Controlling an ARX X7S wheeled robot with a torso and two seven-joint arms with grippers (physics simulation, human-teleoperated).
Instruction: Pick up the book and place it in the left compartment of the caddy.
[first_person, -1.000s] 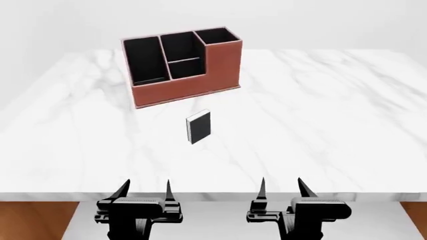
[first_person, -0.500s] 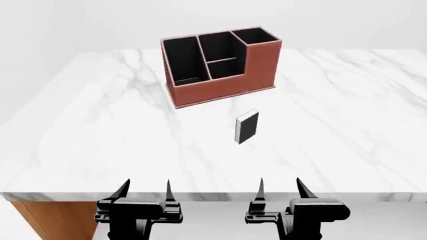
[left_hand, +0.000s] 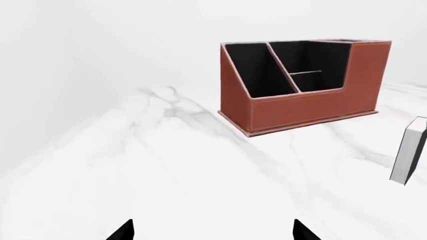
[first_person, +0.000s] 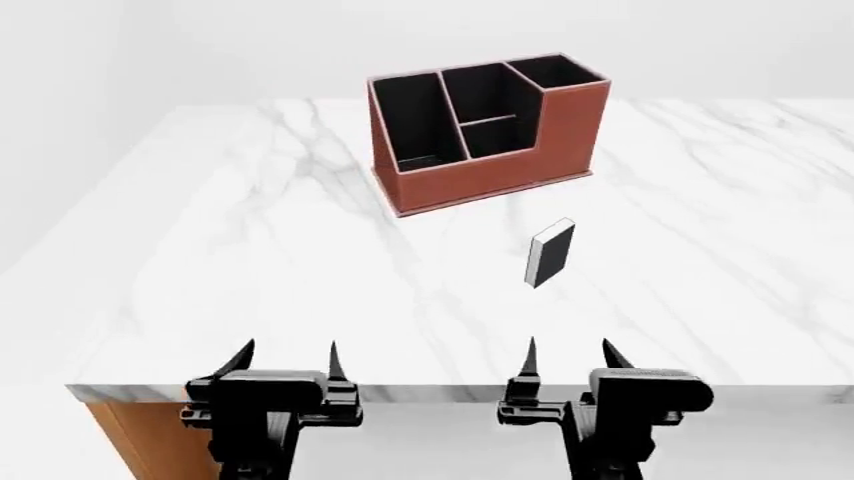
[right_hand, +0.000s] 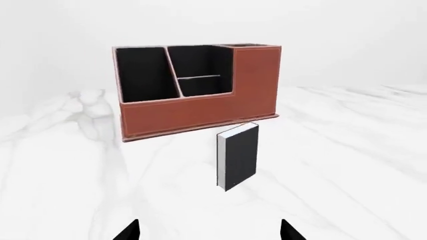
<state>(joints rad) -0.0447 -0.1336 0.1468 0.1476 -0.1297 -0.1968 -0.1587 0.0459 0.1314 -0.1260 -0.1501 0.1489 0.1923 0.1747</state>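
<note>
The book (first_person: 551, 254) stands upright on the marble table (first_person: 240, 260), just near of the caddy (first_person: 487, 135) and apart from it, toward the caddy's right end. In the right wrist view its dark cover and white page edge show in full; in the left wrist view the frame edge cuts it off, so only a sliver appears. The left compartment (first_person: 415, 122) is the long black-lined section at the caddy's low end; its floor is hard to make out against the dark lining. The left gripper (first_person: 287, 362) and right gripper (first_person: 571, 358) hang at the table's near edge, fingers spread wide, each holding nothing. In both wrist views only the fingertips (right_hand: 127, 231) show at the frame's edge.
</note>
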